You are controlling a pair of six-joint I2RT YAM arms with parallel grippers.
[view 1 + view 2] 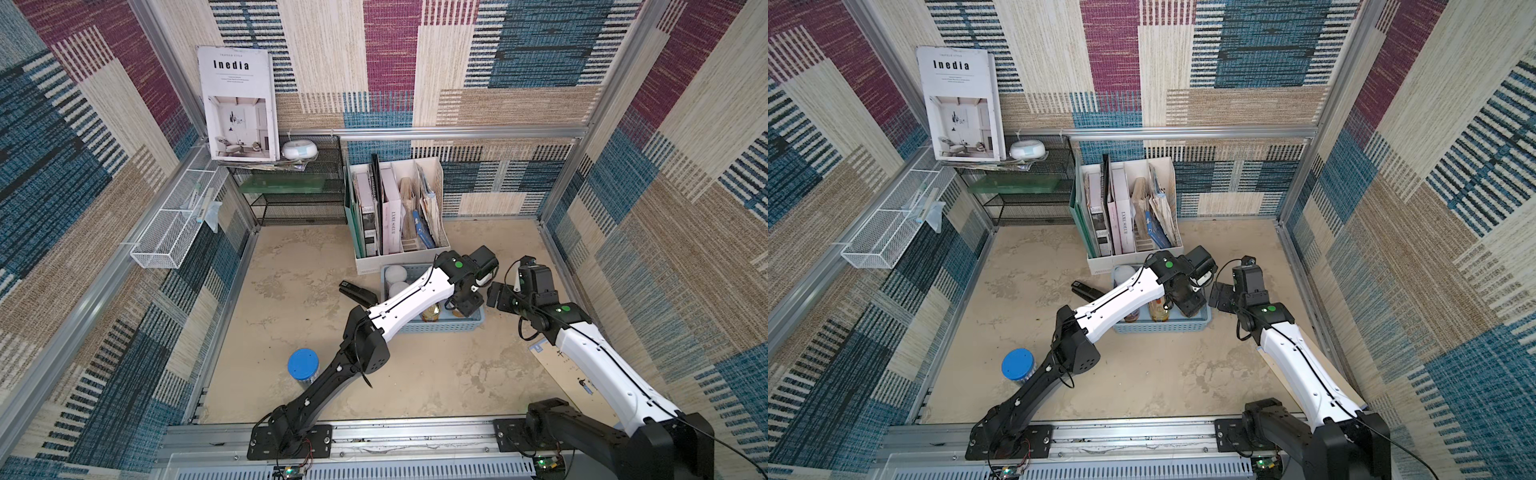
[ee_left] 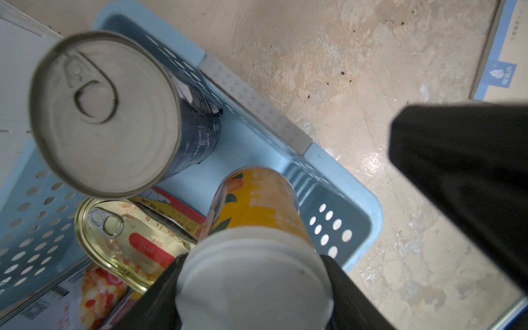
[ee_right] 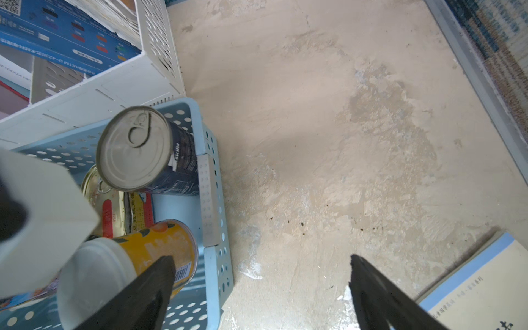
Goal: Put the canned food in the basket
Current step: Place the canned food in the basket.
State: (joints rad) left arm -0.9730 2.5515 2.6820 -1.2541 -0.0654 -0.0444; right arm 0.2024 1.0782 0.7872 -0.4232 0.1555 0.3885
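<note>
White-lidded yellow can (image 2: 257, 205) sits clamped in my left pincer (image 2: 251, 265), tilted over the basket (image 2: 357, 188), dark can (image 2: 108, 114) and gold tin (image 2: 123, 243) just beyond. Right wrist: my right pincer (image 3: 261, 257) gapes wide, empty, over desk (image 3: 343, 114) beside the basket. In a top view, two white-lidded cans (image 1: 395, 275) stand farther along it

Walls (image 1: 390, 62) all round: woven patchwork panels, blue, maroon, beige, striped. Aluminium rails (image 1: 457, 132) frame the corners and edges. Bench (image 1: 436, 374) is mottled beige, scuffed, a few dark specks. Back left: black mesh shelf (image 1: 299, 203), "Inedia" magazine (image 1: 239, 104) leaning upright on top. White wire basket (image 1: 174, 224) hung on the left rail. White file organiser (image 1: 390, 259) against the back, stuffed with papers. Even, soft light.
</note>
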